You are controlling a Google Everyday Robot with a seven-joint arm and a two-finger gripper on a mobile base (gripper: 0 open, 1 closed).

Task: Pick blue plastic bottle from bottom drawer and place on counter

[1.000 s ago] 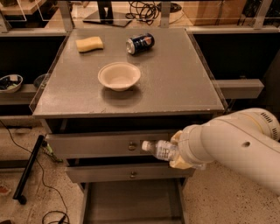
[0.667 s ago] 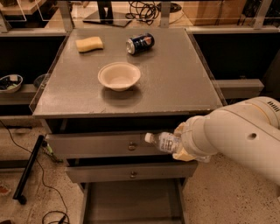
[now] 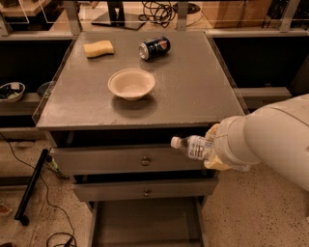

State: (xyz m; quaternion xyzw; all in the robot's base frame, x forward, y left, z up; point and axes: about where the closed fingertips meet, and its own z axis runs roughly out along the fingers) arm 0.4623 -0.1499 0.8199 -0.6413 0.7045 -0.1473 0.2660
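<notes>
Jaws of our gripper [image 3: 211, 148] clamp the blue plastic bottle [image 3: 190, 146] just below the counter [image 3: 193, 87] edge; bowl [image 3: 131, 84], Pepsi can [image 3: 154, 48] and sponge [image 3: 99, 48] lie on top.

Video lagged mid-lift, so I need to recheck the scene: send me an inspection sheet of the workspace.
Surface: counter, flat grey top with clear side rims.
Job's things: blue plastic bottle held sideways in front of the top drawer, below counter level, cap pointing left; bottom drawer pulled out.
Clutter: white bowl, yellow sponge and soda can on its side, all on the counter.
Grippers: gripper at the cabinet's front right, jaws shut on the bottle.
Cables: black cable on the floor at left; cable bundle behind the counter.
Surroundings: black pole on the floor; dish on the left shelf.
</notes>
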